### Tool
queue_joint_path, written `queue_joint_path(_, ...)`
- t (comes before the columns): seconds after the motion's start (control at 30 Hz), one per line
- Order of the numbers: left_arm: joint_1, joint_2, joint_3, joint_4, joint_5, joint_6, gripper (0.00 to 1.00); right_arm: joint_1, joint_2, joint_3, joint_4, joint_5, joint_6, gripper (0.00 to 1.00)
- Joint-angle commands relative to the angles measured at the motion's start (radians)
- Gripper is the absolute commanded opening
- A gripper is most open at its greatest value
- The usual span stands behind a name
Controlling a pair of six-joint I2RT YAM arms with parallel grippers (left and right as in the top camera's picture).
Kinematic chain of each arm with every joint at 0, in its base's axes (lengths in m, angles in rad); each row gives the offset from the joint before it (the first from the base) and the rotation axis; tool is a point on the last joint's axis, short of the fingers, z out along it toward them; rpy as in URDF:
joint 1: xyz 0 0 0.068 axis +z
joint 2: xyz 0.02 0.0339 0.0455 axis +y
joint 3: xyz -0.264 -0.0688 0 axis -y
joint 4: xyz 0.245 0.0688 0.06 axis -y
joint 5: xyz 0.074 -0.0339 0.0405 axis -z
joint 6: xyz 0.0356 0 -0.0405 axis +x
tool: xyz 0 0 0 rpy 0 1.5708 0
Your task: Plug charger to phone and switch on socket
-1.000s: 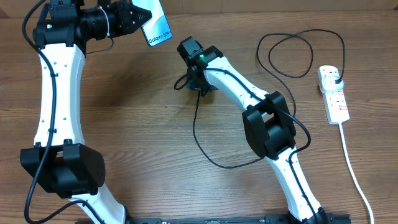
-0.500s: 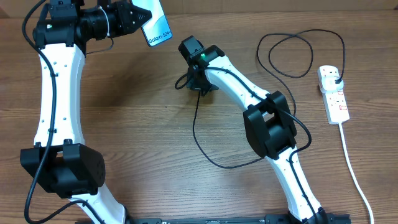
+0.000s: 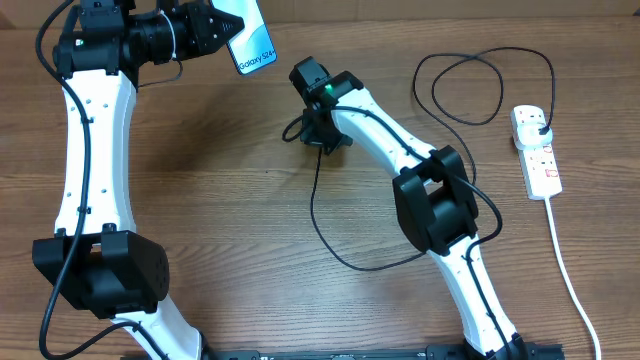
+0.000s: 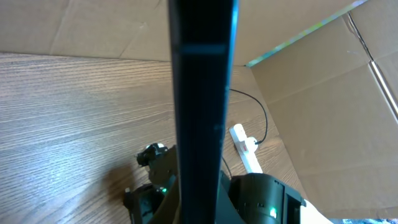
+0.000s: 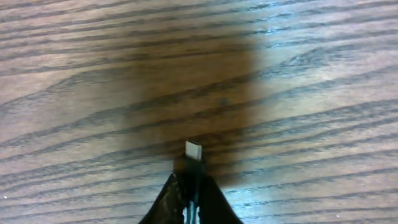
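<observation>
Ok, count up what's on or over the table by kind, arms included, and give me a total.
phone: 1
charger: 1
socket: 1
robot arms: 2, the left arm and the right arm
Total: 5

phone (image 3: pixel 255 50) top cut off by overhead edge, just a blurry dark side from left wrist (screen hidden), socket (image 3: pixel 536 152) switches too tiny to read
</observation>
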Motion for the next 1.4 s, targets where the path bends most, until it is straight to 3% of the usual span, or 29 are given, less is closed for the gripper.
queue_joint_path(0.0, 0.0, -0.011, 0.017, 0.006, 0.016, 0.023, 0.04, -0.008, 0.044, 0.0, -0.001, -0.046, 0.005, 0.04)
queue_joint_path(0.37, 0.0, -0.011, 0.017, 0.007, 0.013, 0.023, 0.04, -0.042, -0.016, 0.001, 0.003, -0.099, 0.0, 0.04)
queue_joint_path(0.53, 0.0, -0.011, 0.017, 0.055, 0.092, 0.024, 0.04, -0.074, -0.116, 0.001, 0.019, -0.276, -0.122, 0.04)
queue_joint_path(0.73, 0.0, -0.011, 0.017, 0.249, 0.356, 0.019, 0.04, -0.137, -0.237, 0.001, 0.026, -0.703, -0.378, 0.04)
queue_joint_path(0.9, 0.001, -0.011, 0.017, 0.382, 0.391, -0.088, 0.04, -0.173, -0.288, 0.001, 0.005, -0.924, -0.495, 0.04)
queue_joint_path(1.07, 0.002, -0.011, 0.017, 0.502, 0.415, -0.185, 0.04, -0.181, -0.319, 0.001, -0.067, -1.033, -0.604, 0.04)
queue_joint_path(1.37, 0.002, -0.011, 0.017, 0.465, 0.482, -0.245, 0.04, -0.183, -0.4, 0.001, -0.079, -1.065, -0.649, 0.04)
